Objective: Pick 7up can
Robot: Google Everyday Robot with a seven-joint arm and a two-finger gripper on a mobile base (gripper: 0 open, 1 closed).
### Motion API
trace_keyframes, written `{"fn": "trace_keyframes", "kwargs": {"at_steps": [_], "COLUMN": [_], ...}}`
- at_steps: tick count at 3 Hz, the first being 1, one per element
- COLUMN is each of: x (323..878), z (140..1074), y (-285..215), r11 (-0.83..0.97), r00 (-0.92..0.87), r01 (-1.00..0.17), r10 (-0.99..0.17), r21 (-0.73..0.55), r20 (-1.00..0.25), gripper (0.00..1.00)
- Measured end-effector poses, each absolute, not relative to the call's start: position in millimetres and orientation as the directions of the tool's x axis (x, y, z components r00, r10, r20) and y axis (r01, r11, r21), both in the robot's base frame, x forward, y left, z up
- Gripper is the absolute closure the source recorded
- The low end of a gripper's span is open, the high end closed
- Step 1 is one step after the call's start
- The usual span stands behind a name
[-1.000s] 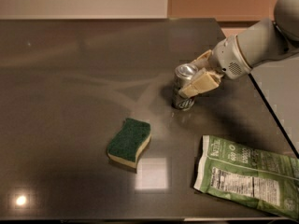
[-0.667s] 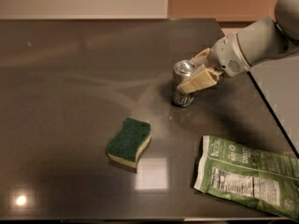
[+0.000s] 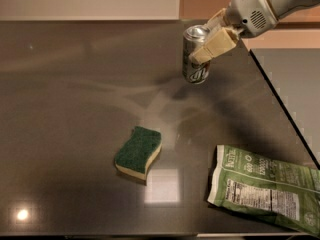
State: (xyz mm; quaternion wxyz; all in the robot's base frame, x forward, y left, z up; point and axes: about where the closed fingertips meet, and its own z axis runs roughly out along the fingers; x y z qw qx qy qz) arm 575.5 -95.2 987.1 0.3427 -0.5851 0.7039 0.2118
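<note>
A dark, glossy table (image 3: 75, 109) fills most of the frame, seen from above and at an angle. In the upper right, a pale grey robot arm (image 3: 265, 6) reaches in from the corner. Its gripper (image 3: 201, 43) sits well above and slightly right of the frame's centre. The gripper's two tan fingers (image 3: 215, 44) are clamped on the 7up can (image 3: 195, 59), one across the can's near side and the other behind its upper edge. The can is a small silver cylinder with a shiny top and a green and white logo low on its body. It is nearly upright. It appears to hang clear of the tabletop with a soft shadow below and to its right, though the gap under it is hard to judge from this angle. A green sponge (image 3: 139, 151) with a yellow underside lies flat below the centre, well apart from the can. A flat green snack bag (image 3: 265, 186) with a white nutrition label lies in the lower right corner.
</note>
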Motion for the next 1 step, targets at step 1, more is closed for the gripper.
{"fn": "trace_keyframes", "kwargs": {"at_steps": [1], "x": [575.5], "z": [986.5], "y": [-94.9], "r11": [0.225], "r00": [-0.081], "r01": [-0.969], "r10": [-0.679], "r21": [-0.102], "r20": [-0.730], "gripper": [1.00]}}
